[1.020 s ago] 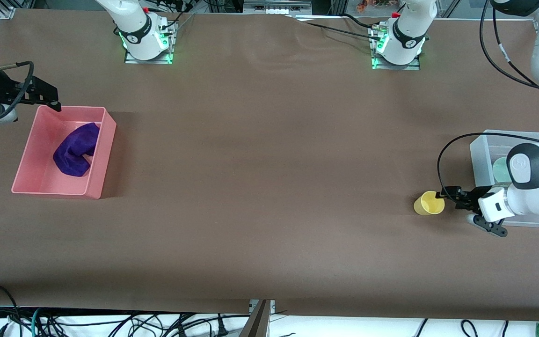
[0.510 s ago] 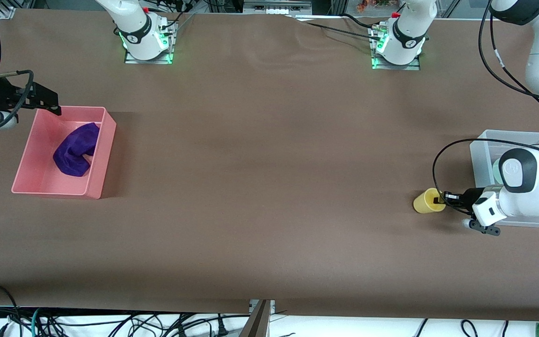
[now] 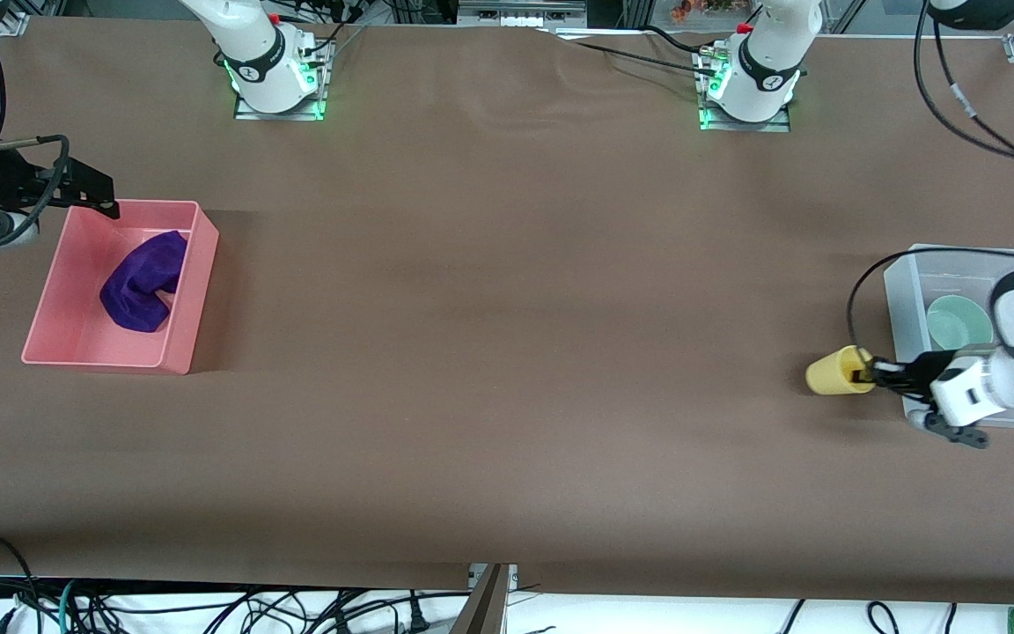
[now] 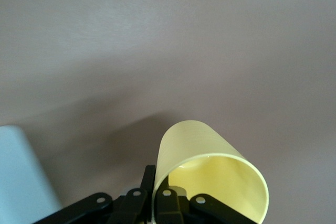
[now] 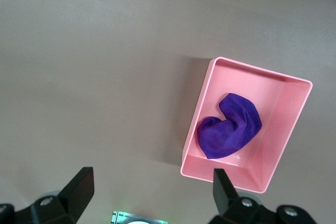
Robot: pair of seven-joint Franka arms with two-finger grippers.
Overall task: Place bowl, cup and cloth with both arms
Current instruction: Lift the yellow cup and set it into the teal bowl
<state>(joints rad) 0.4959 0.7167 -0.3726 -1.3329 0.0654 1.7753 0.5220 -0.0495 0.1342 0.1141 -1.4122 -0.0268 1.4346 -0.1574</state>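
The yellow cup [image 3: 834, 372] is held roughly upright, tilted a little, over the table beside the clear bin [image 3: 905, 291]. My left gripper [image 3: 866, 369] is shut on the cup's rim wall, one finger inside and one outside, as the left wrist view shows on the cup [image 4: 210, 174]. The sage-green bowl [image 3: 956, 322] sits in the clear bin, partly hidden by the left arm. The purple cloth [image 3: 143, 281] lies bunched in the pink bin [image 3: 193, 304]. My right gripper [image 3: 100, 197] is open and empty over that bin's corner. The right wrist view shows the cloth [image 5: 230, 127] in the pink bin [image 5: 287, 129].
The clear bin stands at the left arm's end of the table, its corner in the left wrist view [image 4: 21, 182]. The pink bin stands at the right arm's end. The two arm bases [image 3: 276, 79] [image 3: 749, 88] stand farthest from the front camera.
My left gripper has raised the yellow cup off the table and carried it toward the clear bin. The right gripper has barely shifted.
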